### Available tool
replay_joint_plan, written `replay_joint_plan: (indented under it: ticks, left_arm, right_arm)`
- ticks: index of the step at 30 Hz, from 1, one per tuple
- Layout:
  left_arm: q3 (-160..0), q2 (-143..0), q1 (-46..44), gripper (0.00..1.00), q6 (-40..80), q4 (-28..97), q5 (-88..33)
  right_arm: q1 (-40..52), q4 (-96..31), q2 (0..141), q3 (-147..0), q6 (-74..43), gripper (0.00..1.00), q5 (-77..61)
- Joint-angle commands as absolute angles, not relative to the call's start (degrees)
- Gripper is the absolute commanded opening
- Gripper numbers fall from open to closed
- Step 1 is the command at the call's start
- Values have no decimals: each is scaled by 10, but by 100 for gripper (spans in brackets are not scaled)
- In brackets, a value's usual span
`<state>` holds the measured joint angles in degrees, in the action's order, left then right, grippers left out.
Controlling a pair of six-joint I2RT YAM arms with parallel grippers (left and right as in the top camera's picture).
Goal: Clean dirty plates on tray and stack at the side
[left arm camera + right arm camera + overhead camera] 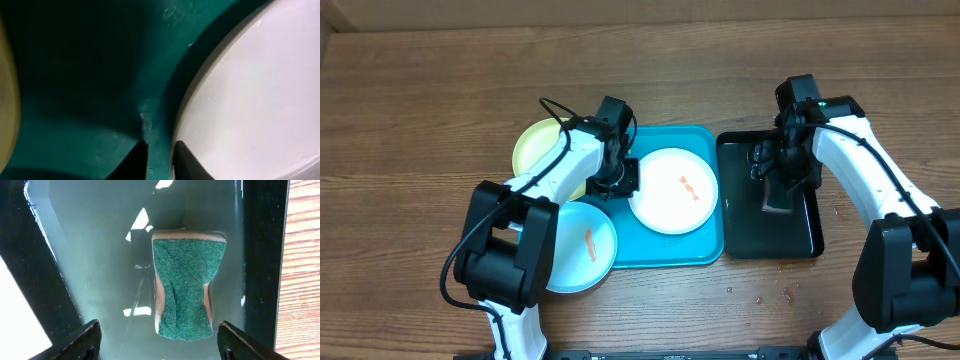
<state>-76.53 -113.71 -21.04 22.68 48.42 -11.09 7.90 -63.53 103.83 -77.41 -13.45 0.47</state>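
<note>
The white plate [672, 190] with an orange-red smear lies on the turquoise tray [670, 252]. The pale yellow-green plate [533, 148] lies at the tray's upper left corner. The light blue plate [582, 245], also smeared, overlaps the tray's lower left edge. My left gripper [618, 180] is low over the tray at the white plate's left rim. In the left wrist view its fingers [160, 150] are a narrow gap apart with bare tray [90, 75] between them, and the right finger is against the plate's rim [250, 100]. My right gripper [775, 180] is wide open [157, 330] and empty.
A green scrub sponge [187, 287] lies in the glossy black tray [802, 238] right of the turquoise tray, directly under my right gripper. The black tray's wall [260, 255] runs beside the sponge. Wooden table [440, 90] surrounds both trays.
</note>
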Motion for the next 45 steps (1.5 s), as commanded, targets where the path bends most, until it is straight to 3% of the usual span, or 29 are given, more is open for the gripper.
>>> replay_joint_plan:
  ticks: [1,4,7,19,31,33,36,42,45]
  left_arm:
    - [-776,-1143,-215,16,234,477,-105]
    - [-776,-1143,-215,15,234,477,-105]
    - [-776,-1143,-215,4,234,474,-105]
    - [-786,-1143,-213,4,232,476,-99]
    - [-787,-1143,-213,4,232,479,-99]
    - [-787,-1143,-213,4,232,479,-99]
    - [-787,-1143,-213,4,232,479,-99]
    - [-787,-1143,-213,4,232,479,-99]
    - [-787,-1143,-213,4,232,478,-99]
  right_arm:
    - [77,-630,1036,-771,-135,74,13]
    - [77,-631,1036,-771,-135,72,13]
    - [77,-635,1036,-771,-135,59,12]
    - [77,-637,1036,-771,-135,69,13]
    - [76,-563,1036,-697,-136,69,44]
    - [76,-553,1036,-689,-136,67,44]
    - [76,-547,1036,-688,-136,55,44]
    - [76,-540,1036,-683,-135,57,54]
    - [76,-525,1036,-683,-136,53,62]
